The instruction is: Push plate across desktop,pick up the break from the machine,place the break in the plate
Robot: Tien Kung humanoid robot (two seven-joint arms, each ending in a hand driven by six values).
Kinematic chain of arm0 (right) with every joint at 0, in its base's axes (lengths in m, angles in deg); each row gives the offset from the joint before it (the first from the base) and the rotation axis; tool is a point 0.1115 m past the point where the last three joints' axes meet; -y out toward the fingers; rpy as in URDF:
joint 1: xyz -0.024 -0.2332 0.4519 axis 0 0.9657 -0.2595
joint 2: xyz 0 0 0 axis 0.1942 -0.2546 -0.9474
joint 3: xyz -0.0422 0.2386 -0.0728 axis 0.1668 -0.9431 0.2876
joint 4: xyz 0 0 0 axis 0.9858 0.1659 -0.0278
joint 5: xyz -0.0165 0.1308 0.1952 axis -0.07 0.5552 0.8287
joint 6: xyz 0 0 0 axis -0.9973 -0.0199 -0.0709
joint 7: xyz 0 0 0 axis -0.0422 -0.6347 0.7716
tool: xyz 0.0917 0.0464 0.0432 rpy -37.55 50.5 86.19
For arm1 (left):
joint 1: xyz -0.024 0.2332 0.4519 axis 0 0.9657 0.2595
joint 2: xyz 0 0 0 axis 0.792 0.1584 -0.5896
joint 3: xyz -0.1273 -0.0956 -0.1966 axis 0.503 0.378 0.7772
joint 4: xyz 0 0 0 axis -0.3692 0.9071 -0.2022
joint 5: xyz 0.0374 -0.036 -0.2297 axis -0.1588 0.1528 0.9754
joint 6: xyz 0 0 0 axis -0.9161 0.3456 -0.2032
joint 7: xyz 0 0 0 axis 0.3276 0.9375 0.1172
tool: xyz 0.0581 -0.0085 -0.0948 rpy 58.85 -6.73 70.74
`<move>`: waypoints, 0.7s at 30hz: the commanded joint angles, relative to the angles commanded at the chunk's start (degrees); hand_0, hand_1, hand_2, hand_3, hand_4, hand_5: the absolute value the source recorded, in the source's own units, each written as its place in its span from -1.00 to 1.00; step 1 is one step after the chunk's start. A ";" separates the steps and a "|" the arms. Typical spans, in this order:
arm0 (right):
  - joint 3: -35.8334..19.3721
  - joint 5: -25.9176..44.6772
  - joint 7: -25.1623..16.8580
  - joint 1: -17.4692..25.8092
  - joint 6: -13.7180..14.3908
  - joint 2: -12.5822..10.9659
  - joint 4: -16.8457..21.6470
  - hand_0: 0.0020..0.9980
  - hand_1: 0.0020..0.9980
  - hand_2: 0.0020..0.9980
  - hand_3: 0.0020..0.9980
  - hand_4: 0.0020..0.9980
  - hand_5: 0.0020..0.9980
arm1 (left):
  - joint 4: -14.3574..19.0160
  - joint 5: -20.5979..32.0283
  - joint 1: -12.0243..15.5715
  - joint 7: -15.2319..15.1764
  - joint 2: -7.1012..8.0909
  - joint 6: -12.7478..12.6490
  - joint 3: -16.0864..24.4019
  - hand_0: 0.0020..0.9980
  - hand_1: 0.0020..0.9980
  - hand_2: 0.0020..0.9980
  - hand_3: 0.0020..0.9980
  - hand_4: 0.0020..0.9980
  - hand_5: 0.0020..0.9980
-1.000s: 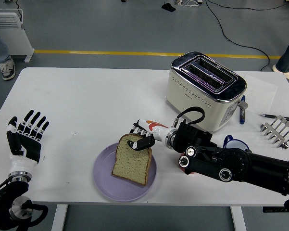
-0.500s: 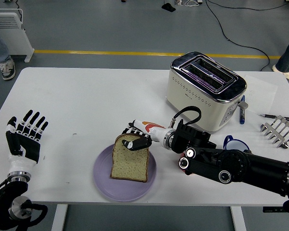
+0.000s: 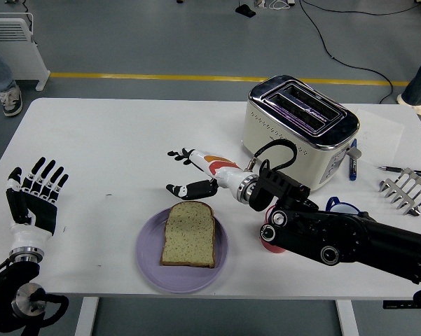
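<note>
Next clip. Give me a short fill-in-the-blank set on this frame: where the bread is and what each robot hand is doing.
1. The bread slice lies flat on the ____ plate.
2. The right robot hand, open above the plate, holds ____.
3. The toaster slots are ____.
4. The left robot hand, fingers spread, is at the table's ____ edge.

Missing words: purple; nothing; empty; left

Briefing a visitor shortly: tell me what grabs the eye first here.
A bread slice lies flat on the purple plate at the table's near middle, with the right hand open just beyond it. Behind stands a cream toaster, slots empty. The left hand rests open at the near left corner.
</note>
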 joint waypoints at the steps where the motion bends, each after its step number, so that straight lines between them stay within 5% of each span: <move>1: -0.45 -0.19 -0.13 0.11 0.11 -0.22 0.73 0.71 0.68 0.77 0.85 0.48 -0.04 | 0.01 0.00 -0.02 0.00 0.00 0.00 0.02 0.56 0.50 0.53 0.45 0.10 1.00; 8: -11.34 2.57 -6.53 4.46 0.91 -5.47 12.88 0.69 0.64 0.69 0.68 0.32 -0.14 | 0.29 -0.07 -0.33 0.04 0.00 -0.09 0.72 0.56 0.50 0.53 0.45 0.09 1.00; 13: -22.31 11.26 -11.56 9.03 2.73 -10.38 21.14 0.69 0.63 0.67 0.64 0.26 -0.17 | 0.43 0.00 -0.23 0.00 0.00 -0.07 0.96 0.56 0.50 0.53 0.45 0.09 1.00; 16: -28.82 18.10 -14.91 11.90 3.43 -12.28 23.62 0.69 0.63 0.67 0.64 0.26 -0.17 | 0.52 0.15 -0.11 -0.04 0.00 -0.07 1.15 0.56 0.50 0.53 0.45 0.09 1.00; 21: -40.63 30.02 -19.79 18.22 0.59 -14.37 25.13 0.67 0.63 0.65 0.62 0.22 -0.11 | 0.72 0.44 0.12 -0.18 0.00 -0.22 1.52 0.56 0.50 0.53 0.45 0.09 1.00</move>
